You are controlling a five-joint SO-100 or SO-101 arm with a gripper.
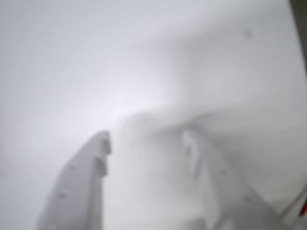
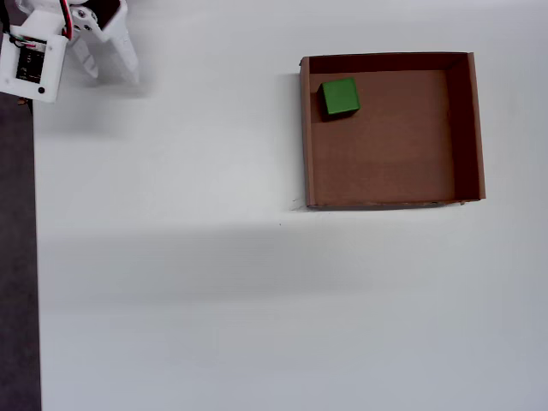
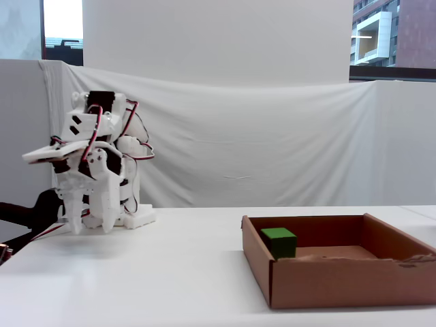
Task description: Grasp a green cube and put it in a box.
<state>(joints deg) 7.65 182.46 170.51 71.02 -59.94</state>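
I see a matt brown cardboard box [image 2: 390,205], a matt green cube [image 2: 340,97], a smooth white tabletop [image 2: 171,257], and a white plastic gripper [image 3: 90,228].

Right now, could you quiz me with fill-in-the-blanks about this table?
1. The green cube lies inside the ____.
2. In the overhead view, the cube sits near the box's upper-____ corner.
3. The tool holds ____.
4. The box's colour is ____.

Missing words: box; left; nothing; brown

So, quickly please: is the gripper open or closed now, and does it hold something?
Gripper: open, holding nothing; green cube lies in the box.
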